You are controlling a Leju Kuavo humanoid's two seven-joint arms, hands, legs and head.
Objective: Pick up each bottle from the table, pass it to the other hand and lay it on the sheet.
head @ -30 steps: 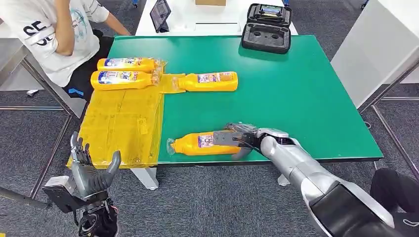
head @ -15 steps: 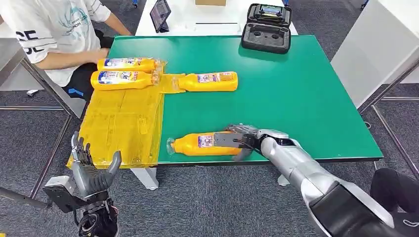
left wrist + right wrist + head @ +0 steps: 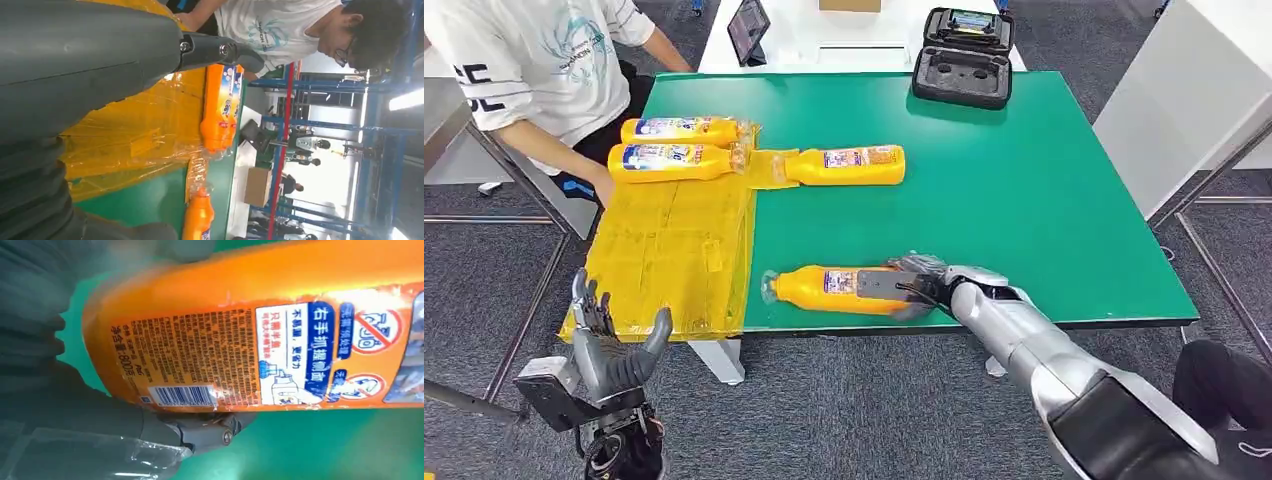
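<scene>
An orange bottle [image 3: 824,288] lies on its side near the front edge of the green table [image 3: 1024,190], cap pointing left. My right hand [image 3: 909,287] grips its base end; in the right wrist view the labelled bottle [image 3: 260,340] sits between the thumb [image 3: 200,432] and the fingers above it. A yellow sheet [image 3: 674,240] covers the table's left side, and two bottles [image 3: 679,130] [image 3: 669,160] lie on its far end. A third bottle [image 3: 844,165] lies on the green beside them. My left hand [image 3: 614,355] is held up open in front of the table's front left corner, fingers spread.
A person in a white shirt [image 3: 534,60] sits at the table's far left, with one hand [image 3: 606,188] near the sheet's edge. A black open case [image 3: 964,60] stands at the back of the table. A white panel [image 3: 1194,90] stands to the right.
My right hand has settled closer round the bottle and turned it slightly, so it lies more level. The person's arm has come down beside the sheet. My left hand has barely moved.
</scene>
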